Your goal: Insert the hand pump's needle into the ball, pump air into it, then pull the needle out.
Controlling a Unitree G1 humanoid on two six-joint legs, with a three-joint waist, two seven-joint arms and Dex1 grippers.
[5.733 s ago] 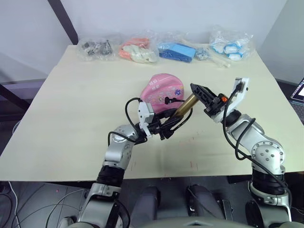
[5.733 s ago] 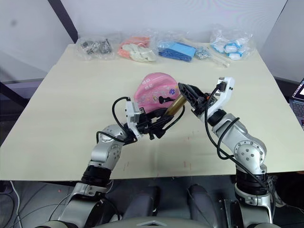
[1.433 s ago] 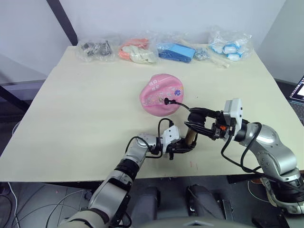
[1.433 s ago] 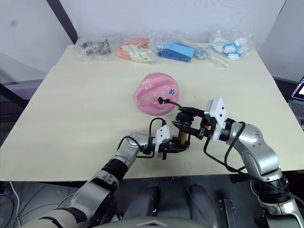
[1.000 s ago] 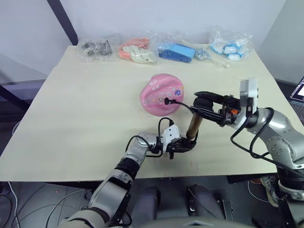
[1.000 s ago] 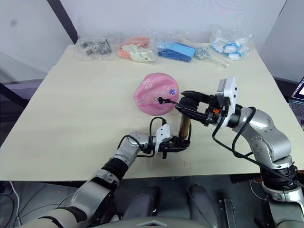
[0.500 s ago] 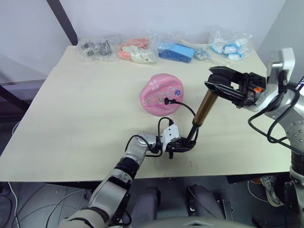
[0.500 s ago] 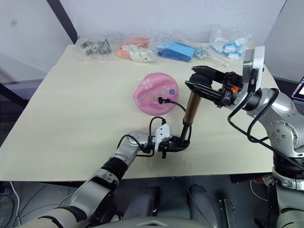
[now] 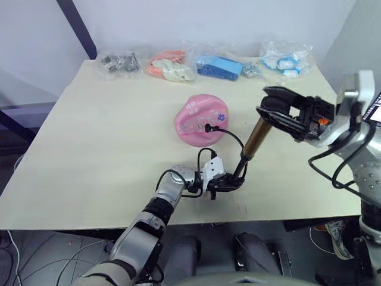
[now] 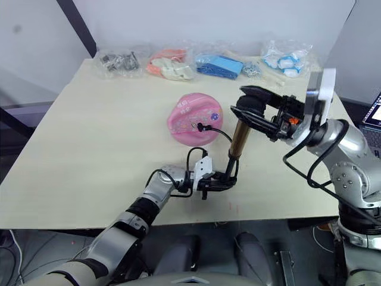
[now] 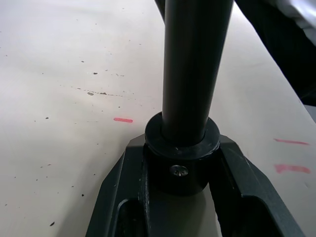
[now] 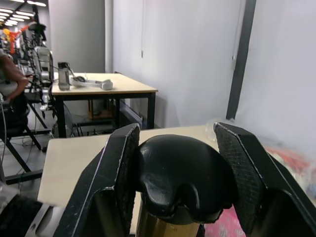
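Bronze-gold hand pump [image 9: 257, 136] stands extended near the desk's [image 9: 89, 149] front edge: left end effector [image 9: 229, 183] clamps its base, right end effector [image 9: 280, 112] grips the black handle; push straight down, keeping the base steady.

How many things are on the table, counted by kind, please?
Pink ball: 1
Hand pump: 1
Clear plastic bags of small items along the far edge, from grey parts through orange and blue to blue-white: 5
Total: 7
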